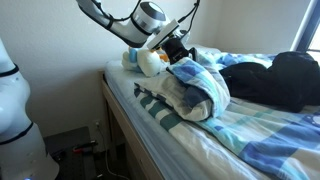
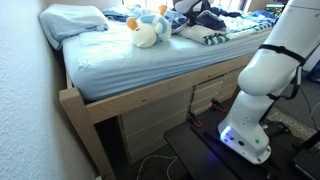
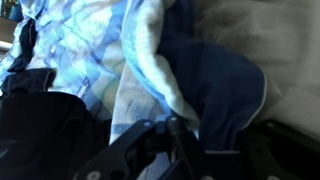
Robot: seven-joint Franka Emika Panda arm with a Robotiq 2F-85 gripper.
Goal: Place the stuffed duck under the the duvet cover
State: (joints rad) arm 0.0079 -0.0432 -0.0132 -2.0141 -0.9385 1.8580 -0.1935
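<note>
Here gripper [image 1: 177, 52] at bunched duvet cover [image 1: 200, 95], just beside stuffed duck [image 1: 150, 63]; cannot tell whether gripping.

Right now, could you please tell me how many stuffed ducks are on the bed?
1: the stuffed duck lies on the mattress beside the bunched duvet cover; more may be hidden under it.

Readable text: none | labels, brands: none legible on the white robot arm [image 2: 262, 70] or on the wooden bed frame [image 2: 150, 105] | numbers, signs: none | wrist view: too blurred to make out any print | both exterior views: too small to show lettering
</note>
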